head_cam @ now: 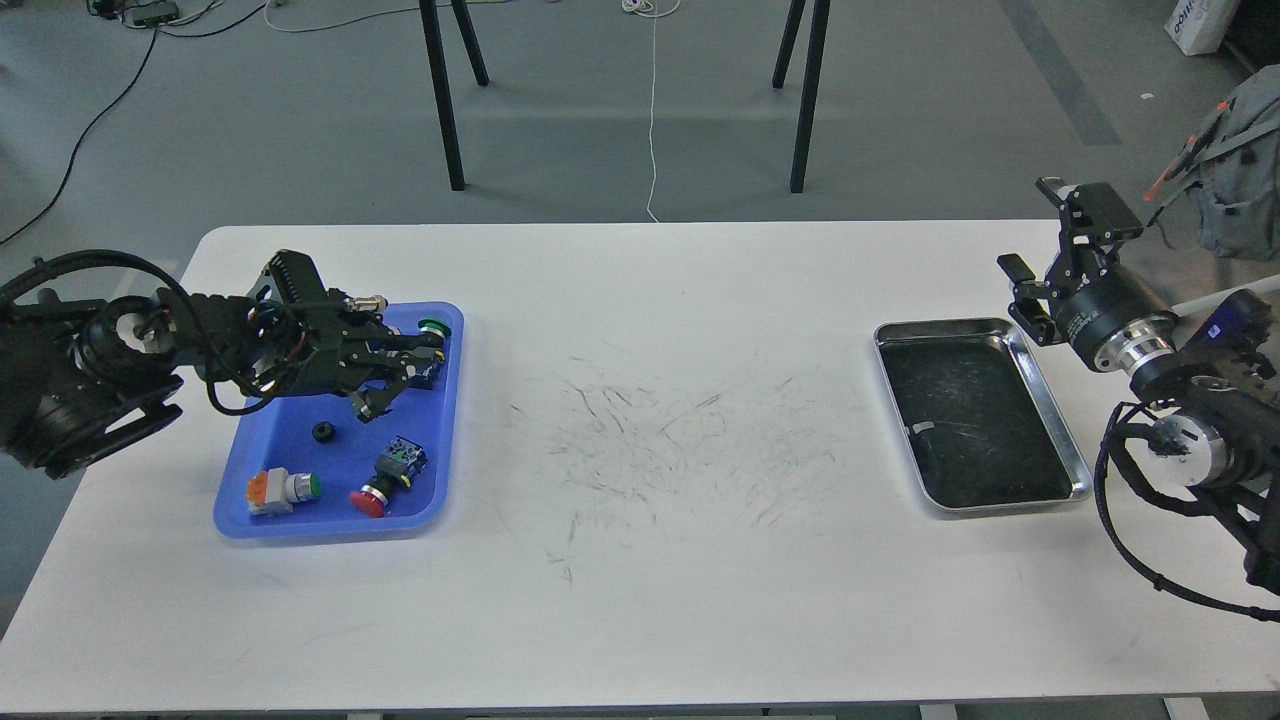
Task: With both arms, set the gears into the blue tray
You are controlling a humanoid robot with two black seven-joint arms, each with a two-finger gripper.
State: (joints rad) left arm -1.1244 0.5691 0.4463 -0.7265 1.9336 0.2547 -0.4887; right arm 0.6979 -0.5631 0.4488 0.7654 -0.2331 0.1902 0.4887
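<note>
One gear [323, 432], a small black ring, lies in the middle of the blue tray [236, 478] at the table's left. My left gripper [393, 374] hovers over the tray's far half, up and to the right of the gear; its fingers are closed on another gear. At the far right my right gripper [1030, 232] is raised beyond the far corner of the steel tray, open and empty.
In the blue tray lie an orange-and-green push-button switch [283, 488], a red-capped switch [385, 480] and a green-capped one [433, 328] at the far right corner. The steel tray [1052, 392] sits at the right. Scuff marks cover the table's [650, 560] middle.
</note>
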